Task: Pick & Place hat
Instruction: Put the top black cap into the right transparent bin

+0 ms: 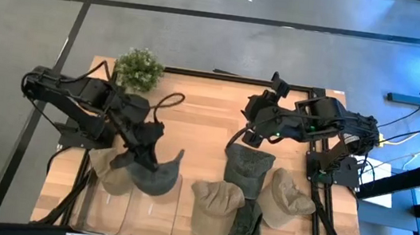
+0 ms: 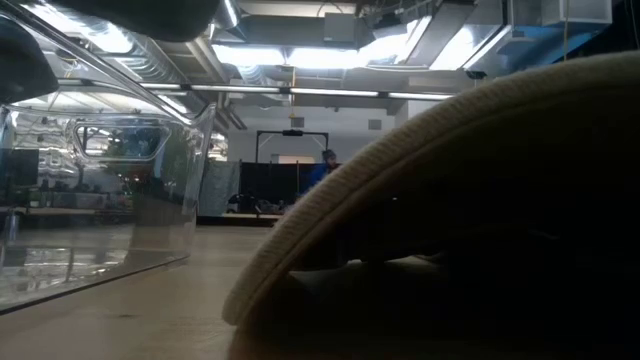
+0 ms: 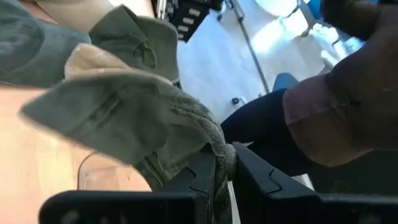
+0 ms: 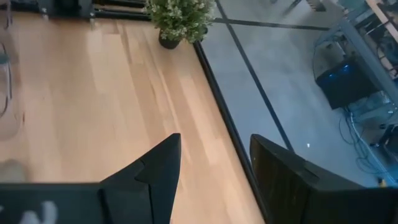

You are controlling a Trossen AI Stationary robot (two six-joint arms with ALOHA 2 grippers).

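Observation:
My left gripper (image 1: 145,154) is shut on a grey-green hat (image 1: 157,174) over the far edge of a clear bin (image 1: 129,220) at the table's near left. In the left wrist view the hat (image 3: 118,106) spreads out beyond the gripper (image 3: 225,158). My right gripper (image 1: 255,133) is open and hovers above the table's middle, just beyond a green hat (image 1: 249,164) lying flat. Its wrist view shows the open fingers (image 4: 211,168) over bare wood. My left gripper pinches a bunched, rope-like edge of the grey-green hat (image 3: 219,140) between its two fingers. The fingers come at it from above, slanting down. The rest of the hat hangs loose beyond the fingertips. Whether it touches the bin below, I cannot tell.
A beige hat (image 1: 109,176) lies at the bin's far left corner. Two beige hats (image 1: 215,206) (image 1: 287,199) and a dark green one (image 1: 242,232) lie near the right front. A potted plant (image 1: 139,69) stands at the far left. A person (image 3: 336,106) shows beyond the table.

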